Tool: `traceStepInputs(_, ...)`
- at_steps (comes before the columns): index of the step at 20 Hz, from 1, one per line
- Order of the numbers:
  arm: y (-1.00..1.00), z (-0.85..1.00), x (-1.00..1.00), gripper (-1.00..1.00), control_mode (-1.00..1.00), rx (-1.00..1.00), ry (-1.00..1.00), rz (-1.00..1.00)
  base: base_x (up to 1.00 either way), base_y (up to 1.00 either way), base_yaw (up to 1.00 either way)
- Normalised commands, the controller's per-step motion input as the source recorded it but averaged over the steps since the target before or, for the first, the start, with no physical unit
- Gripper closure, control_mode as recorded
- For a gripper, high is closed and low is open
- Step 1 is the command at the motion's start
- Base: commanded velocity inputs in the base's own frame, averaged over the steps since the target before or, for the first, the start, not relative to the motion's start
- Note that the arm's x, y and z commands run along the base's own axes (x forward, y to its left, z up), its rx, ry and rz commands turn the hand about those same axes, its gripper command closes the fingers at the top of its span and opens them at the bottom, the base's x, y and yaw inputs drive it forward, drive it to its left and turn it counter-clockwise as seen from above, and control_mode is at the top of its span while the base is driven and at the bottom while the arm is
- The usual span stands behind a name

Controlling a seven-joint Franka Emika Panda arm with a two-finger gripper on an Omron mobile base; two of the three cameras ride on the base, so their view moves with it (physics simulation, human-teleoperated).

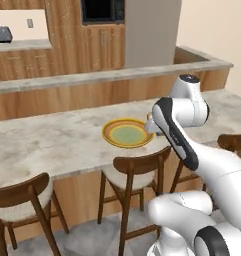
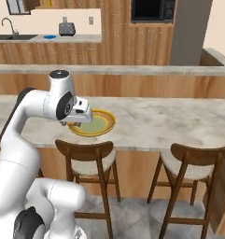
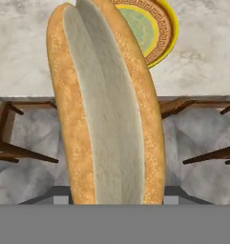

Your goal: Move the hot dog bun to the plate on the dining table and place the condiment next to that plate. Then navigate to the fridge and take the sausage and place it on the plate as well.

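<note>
The hot dog bun stands lengthwise in the hand view, golden-tan crust on both sides and its pale cut side facing the camera. My gripper is shut on it and holds it above the near edge of the dining table. The plate, yellow-orange rimmed with a pale green centre, lies just beyond and beside the gripper. Most of the fingers are hidden behind the bun. The condiment and the sausage are out of view.
Wooden stools stand along the table's near side under the arm. A higher marbled ledge runs behind the table. A toaster and a blue plate sit on the far kitchen counter.
</note>
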Motion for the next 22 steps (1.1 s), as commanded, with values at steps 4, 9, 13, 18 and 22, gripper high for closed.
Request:
traceStepInputs(4,0.00,0.00,0.00,1.00,1.00,0.00,0.00,0.00,0.98,-0.25,0.47)
traceStepInputs(9,0.00,0.00,0.00,1.00,1.00,0.00,0.00,0.00,1.00,-0.28,0.19)
traceStepInputs(13,-0.26,-0.16,0.75,1.00,-1.00,0.01,0.16,0.04,0.25,-0.08,0.02)
traceStepInputs(18,-0.22,-0.60,1.00,1.00,-1.00,0.00,0.25,0.00,0.00,0.00,0.00)
traceStepInputs(22,-0.20,-0.86,1.00,1.00,-1.00,0.00,0.17,0.00,0.00,0.00,0.00)
